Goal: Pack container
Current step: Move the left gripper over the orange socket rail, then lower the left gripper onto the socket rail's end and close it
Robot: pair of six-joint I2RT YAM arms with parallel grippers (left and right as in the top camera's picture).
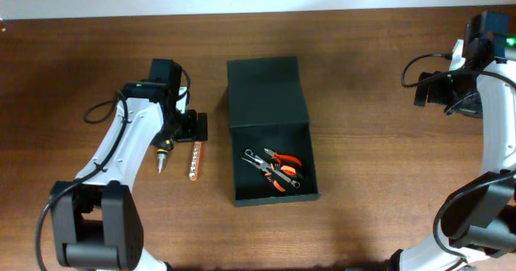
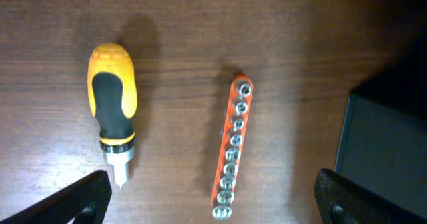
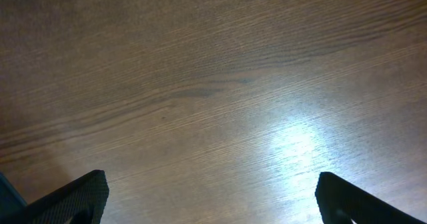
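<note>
Left pincer (image 2: 213, 199): jaws thrown wide, and nothing is gripped. It hangs above the surface (image 1: 363, 142), left of centre.
Bit rail (image 2: 233, 147): right under that pincer, look. An orange strip with a row of silver bits, lying flat, one black fingertip (image 2: 80, 197) out to either side of it and neither touching.
Screwdriver (image 2: 112, 111): stubby, yellow and black, flat on the wood just beside the rail on the side nearer the left edge. The two are apart. Its metal tip points to the near edge.
Container (image 1: 274, 200): dark box in the middle of the surface, just on the other side of the rail from the screwdriver. There is a gap between box and rail.
Lid (image 1: 263, 89): flap lying open and flat, stretched toward the far edge.
Pliers (image 1: 284, 173): orange handles, down inside the box, toward its near right corner.
Second tool (image 1: 256, 158): dark and silvery, in the box, crossing the pliers. What kind it is I cannot tell.
Right pincer (image 3: 213, 201): also at full spread and empty. It is up by the far right corner, well apart from the container, with only bare brown wood and a patch of glare beneath it.
</note>
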